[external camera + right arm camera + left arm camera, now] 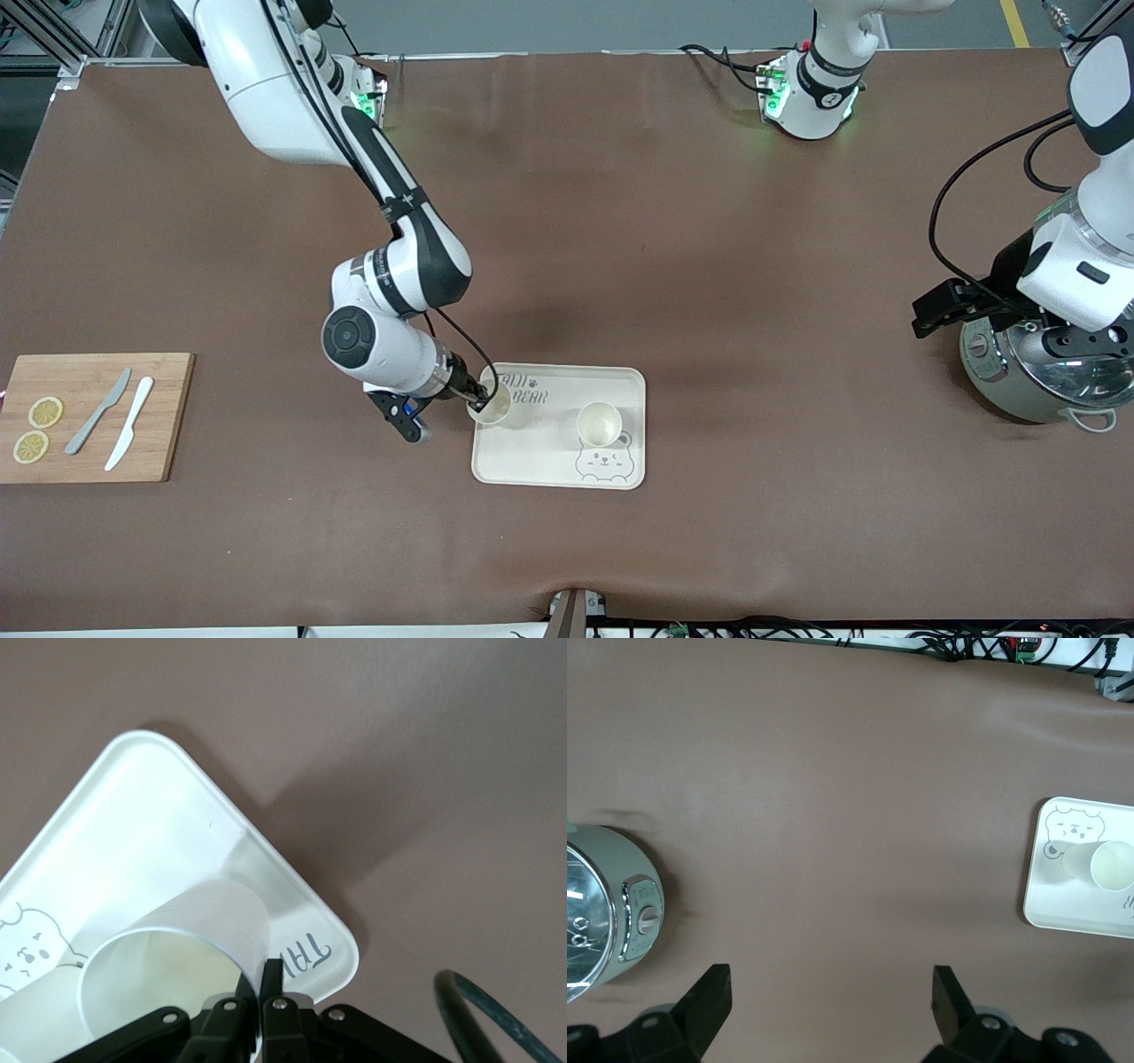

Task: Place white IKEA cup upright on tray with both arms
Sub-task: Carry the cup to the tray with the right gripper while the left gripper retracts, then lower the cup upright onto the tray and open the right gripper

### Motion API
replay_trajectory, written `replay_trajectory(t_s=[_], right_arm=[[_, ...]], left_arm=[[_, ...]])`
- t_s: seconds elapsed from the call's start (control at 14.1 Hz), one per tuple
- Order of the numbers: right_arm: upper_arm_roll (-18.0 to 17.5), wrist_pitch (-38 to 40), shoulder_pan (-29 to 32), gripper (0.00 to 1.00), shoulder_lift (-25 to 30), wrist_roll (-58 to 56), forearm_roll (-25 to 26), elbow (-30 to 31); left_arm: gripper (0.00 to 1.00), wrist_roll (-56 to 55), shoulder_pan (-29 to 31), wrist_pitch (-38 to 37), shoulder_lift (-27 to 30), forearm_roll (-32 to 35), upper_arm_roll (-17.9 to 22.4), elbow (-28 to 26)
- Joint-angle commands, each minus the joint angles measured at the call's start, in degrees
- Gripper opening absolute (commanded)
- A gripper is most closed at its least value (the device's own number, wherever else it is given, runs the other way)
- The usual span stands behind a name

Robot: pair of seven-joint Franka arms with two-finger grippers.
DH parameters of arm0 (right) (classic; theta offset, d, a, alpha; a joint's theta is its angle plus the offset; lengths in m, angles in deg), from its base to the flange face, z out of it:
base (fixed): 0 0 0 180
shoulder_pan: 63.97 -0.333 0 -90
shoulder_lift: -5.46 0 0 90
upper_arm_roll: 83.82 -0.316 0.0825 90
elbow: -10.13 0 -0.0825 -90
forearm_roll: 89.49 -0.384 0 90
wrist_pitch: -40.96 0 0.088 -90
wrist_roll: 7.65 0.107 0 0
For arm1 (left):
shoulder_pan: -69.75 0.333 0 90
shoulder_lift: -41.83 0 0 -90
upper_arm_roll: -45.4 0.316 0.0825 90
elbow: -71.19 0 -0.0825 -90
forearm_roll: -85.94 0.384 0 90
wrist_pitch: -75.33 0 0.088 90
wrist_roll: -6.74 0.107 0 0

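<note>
Front view shows the right gripper (483, 400) pinching the rim of a white cup (493, 403) held above the tray's edge, near its lettering, so setting it down comes next, while the left gripper (831, 988) waits, fingers spread, beside the cooker (1041, 368).

Brown mat (620, 221) covers table; grey floor (576, 22) along top; yellow floor line (1014, 22); aluminium framing (53, 35).

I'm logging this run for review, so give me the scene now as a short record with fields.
tray: cream, flat on the table
cup in grip: held above the tray's edge near its lettering
second cup: upright on the tray by the bear drawing
right gripper: shut on the first cup's rim
left gripper: open, waiting over bare table beside the cooker
cutting board: at the left edge of the front view
</note>
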Motion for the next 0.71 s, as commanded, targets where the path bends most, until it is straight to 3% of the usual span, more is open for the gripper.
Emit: replay_trajectory(t_s=[0.0,0.36,0.43,0.64], right_arm=[[0.4,-1.5,-1.3,0.00,-2.4,2.3,-1.1,-1.9],[0.4,-2.4,-1.8,0.01,-3.1,2.4,-1.1,-1.9],[0.5,-2.5,-1.8,0.11,-3.1,2.4,-1.1,-1.9],[0.5,-2.3,-1.6,0.57,-2.8,2.5,-1.1,-1.9]], left_arm=[[1.00,1.5,0.6,-0.8,1.5,0.9,-0.2,-0.7],[1.00,7.4,0.7,-0.8,1.9,0.4,-0.2,-0.6],[1.00,7.0,0.7,-0.8,2.1,0.1,-0.2,-0.6],[1.00,4.3,2.7,-0.8,3.8,-3.4,-0.3,-0.9]])
